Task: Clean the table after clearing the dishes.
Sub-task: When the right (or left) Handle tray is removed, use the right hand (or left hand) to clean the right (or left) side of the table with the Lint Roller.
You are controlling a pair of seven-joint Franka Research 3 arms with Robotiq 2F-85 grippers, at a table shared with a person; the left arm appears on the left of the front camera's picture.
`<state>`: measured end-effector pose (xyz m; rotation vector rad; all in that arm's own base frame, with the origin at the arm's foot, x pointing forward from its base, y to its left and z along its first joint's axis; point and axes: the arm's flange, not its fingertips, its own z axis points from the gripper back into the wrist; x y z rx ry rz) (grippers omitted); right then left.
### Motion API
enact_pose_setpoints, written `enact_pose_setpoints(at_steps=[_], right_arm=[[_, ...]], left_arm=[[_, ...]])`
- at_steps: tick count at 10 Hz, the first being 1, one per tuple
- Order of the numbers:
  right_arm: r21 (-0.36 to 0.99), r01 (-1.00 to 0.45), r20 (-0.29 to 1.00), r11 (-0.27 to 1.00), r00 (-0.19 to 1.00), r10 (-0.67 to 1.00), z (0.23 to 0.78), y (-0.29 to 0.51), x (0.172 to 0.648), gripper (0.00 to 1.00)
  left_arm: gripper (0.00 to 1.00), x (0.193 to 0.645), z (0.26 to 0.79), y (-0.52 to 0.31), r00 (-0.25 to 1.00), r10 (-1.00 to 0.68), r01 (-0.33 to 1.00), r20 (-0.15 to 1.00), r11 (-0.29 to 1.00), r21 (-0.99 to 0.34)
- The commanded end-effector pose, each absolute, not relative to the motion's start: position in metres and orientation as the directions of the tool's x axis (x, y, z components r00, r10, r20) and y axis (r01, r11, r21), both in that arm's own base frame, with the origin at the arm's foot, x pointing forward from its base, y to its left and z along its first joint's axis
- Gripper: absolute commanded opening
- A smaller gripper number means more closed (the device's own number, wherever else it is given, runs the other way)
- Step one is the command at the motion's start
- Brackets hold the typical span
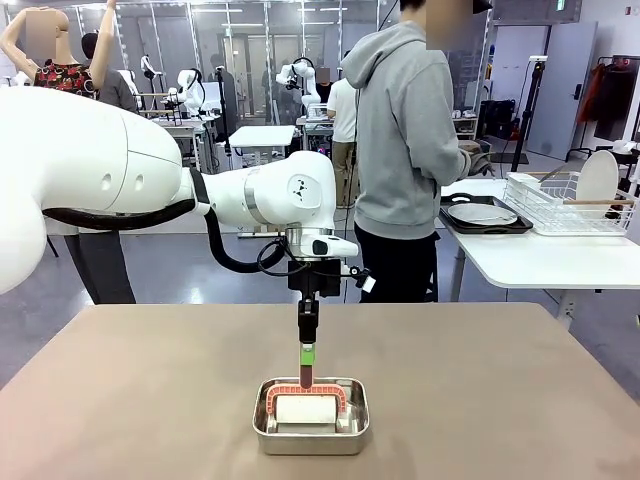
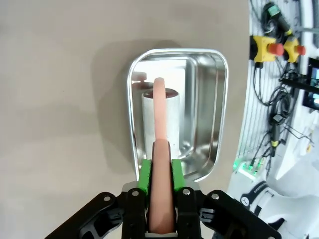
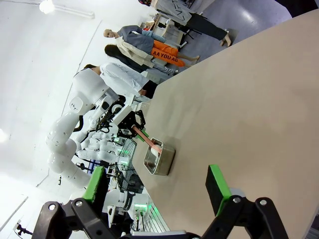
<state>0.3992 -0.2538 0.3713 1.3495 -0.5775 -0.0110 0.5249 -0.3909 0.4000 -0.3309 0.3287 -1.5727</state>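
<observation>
Left pincer point(image 1: 307, 352): we find it clenched on the salmon handle point(image 1: 306, 378) of a roller tool. It hangs from the wrist pointing straight down, toward 6 o'clock in the front view.
Pads point(image 2: 144, 177): in the left wrist view we see the green faces pressed flat against both flanks of the handle, with no gap on either side.
Handle: from the pads it runs toward 12 o'clock in the left wrist view and meets the white roll point(image 2: 172, 119).
White roll: it lies on its side on the floor of the steel pan point(image 1: 262, 425).
Steel pan: we locate it at 6 o'clock on the table point(image 1: 150, 380), close to the robot's edge. Its rim stands apart from the pincer.
Right pincer point(image 3: 157, 184): released. We see its two fingers spread wide, with nothing between them and nothing touched. It is held above the tabletop, well apart from the pan.
Dishes point(image 1: 483, 213): we find a round plate on a dark tray on the white side table point(image 1: 540, 265), at 2 o'clock from the pan and beyond the table's far edge.
Wire rack point(image 1: 560, 205): it stands at 3 o'clock of the tray and holds another round plate upright.
Person point(image 1: 400, 150): stands at 12 o'clock beyond the far edge, turned toward the side table.
</observation>
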Motion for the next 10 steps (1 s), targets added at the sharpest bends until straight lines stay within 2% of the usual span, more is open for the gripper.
enact_pose_setpoints(at_steps=[1, 3, 4, 6, 7, 8, 10], right_arm=[[0.915, -0.32, 0.388, 0.244, 0.862, -0.327, 0.375, -0.253, 0.398, 1.0], [0.915, -0.32, 0.388, 0.244, 0.862, -0.327, 0.375, -0.253, 0.398, 1.0], [0.915, -0.32, 0.388, 0.244, 0.862, -0.327, 0.375, -0.253, 0.398, 1.0], [0.915, -0.32, 0.388, 0.244, 0.862, -0.327, 0.375, -0.253, 0.398, 1.0], [0.915, -0.32, 0.388, 0.244, 0.862, -0.327, 0.375, -0.253, 0.398, 1.0], [0.915, -0.32, 0.388, 0.244, 0.862, -0.327, 0.375, -0.253, 0.398, 1.0], [0.915, -0.32, 0.388, 0.244, 0.862, -0.327, 0.375, -0.253, 0.398, 1.0]], left_arm=[[0.0, 0.521, 0.412, -0.39, -0.001, -1.0, 0.911, -0.026, 0.01, -0.413], [0.0, 0.514, 0.445, -0.381, 0.063, -0.998, 0.915, -0.014, 0.063, -0.398], [0.12, 0.506, 0.477, -0.369, 0.145, -0.989, 0.911, -0.02, 0.142, -0.388], [0.12, 0.498, 0.525, -0.335, 0.353, -0.935, 0.897, -0.023, 0.345, -0.278], [0.12, 0.499, 0.538, -0.314, 0.528, -0.849, 0.824, -0.011, 0.515, -0.234], [0.12, 0.5, 0.543, -0.291, 0.715, -0.698, 0.692, 0.04, 0.699, -0.181], [0.12, 0.502, 0.54, -0.25, 0.904, -0.408, 0.427, 0.125, 0.864, -0.266]])
